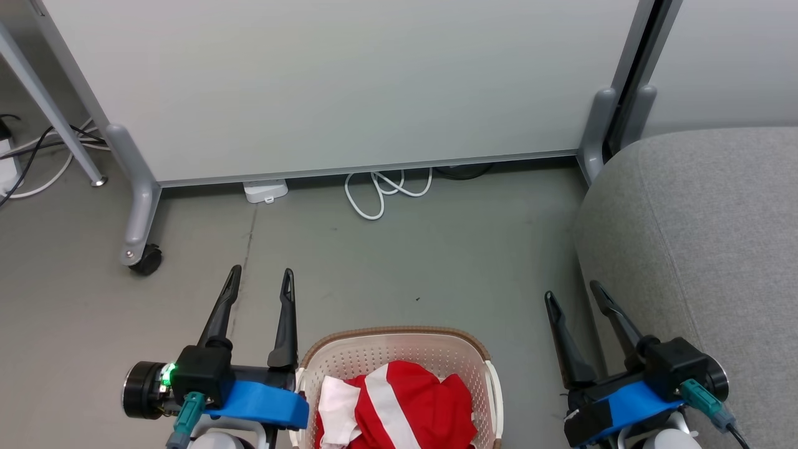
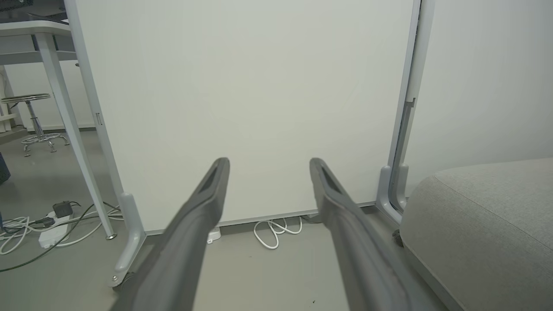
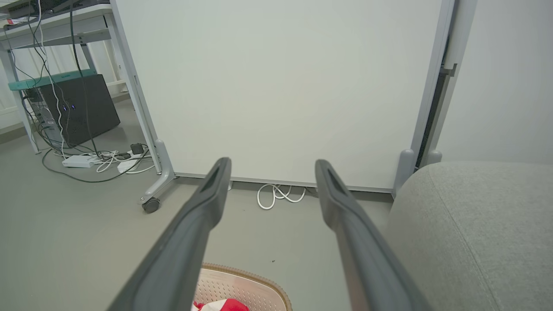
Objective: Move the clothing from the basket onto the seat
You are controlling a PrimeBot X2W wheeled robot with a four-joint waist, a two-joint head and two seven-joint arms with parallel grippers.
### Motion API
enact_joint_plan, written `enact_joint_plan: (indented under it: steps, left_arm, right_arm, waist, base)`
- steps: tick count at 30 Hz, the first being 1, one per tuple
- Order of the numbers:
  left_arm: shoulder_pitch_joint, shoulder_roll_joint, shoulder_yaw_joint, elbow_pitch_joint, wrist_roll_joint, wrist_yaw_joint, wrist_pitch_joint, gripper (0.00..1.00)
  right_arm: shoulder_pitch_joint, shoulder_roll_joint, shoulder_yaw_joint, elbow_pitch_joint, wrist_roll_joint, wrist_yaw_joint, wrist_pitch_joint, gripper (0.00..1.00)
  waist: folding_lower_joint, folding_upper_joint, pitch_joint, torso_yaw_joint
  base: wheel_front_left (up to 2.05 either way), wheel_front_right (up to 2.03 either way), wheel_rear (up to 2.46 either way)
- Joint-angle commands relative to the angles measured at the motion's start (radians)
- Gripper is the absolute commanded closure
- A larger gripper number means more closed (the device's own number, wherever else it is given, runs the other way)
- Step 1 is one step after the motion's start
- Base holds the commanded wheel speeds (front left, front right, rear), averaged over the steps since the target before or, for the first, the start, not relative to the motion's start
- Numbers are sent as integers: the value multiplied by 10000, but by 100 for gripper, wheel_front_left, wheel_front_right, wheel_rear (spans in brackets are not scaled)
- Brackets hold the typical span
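Clothing (image 1: 430, 399) of soft red fabric, crossed by a white stripe, lay bunched inside the cream-white perforated plastic basket with a brown woven rim (image 1: 393, 332) on the grey floor (image 1: 436, 249). The left jaws and right jaws stood wide open and empty, flanking it. The light-grey upholstered sofa with rounded edges (image 1: 704, 237) stood beside the right jaws.

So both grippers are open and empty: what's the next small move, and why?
Probably swing the right gripper over the basket and lower it onto the red clothing. It stands open between basket and sofa, so it seems best placed to carry; the clothing lies heaped in the basket, untouched; the left gripper is open too.
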Motion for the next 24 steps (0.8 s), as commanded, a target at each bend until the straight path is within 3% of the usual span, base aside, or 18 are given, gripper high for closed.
enact_joint_plan:
  steps: [1,17,24]
  left_arm:
    - [-113,1,20,23,-66,-1,-49,0]
    - [-189,-1,24,53,-196,-22,-49,0]
    - [-514,-1,-108,310,-33,-259,-41,0]
  right_arm:
    - [-130,-58,-7,41,1,22,-59,0]
    - [-178,-57,-5,123,71,22,-59,0]
    - [-388,-57,26,16,20,20,-58,0]
  waist:
    - [0,0,10,1]
    - [0,0,107,-25]
    - [0,0,449,-214]
  base:
    - [0,0,0]
    - [0,0,0]
    - [0,0,0]
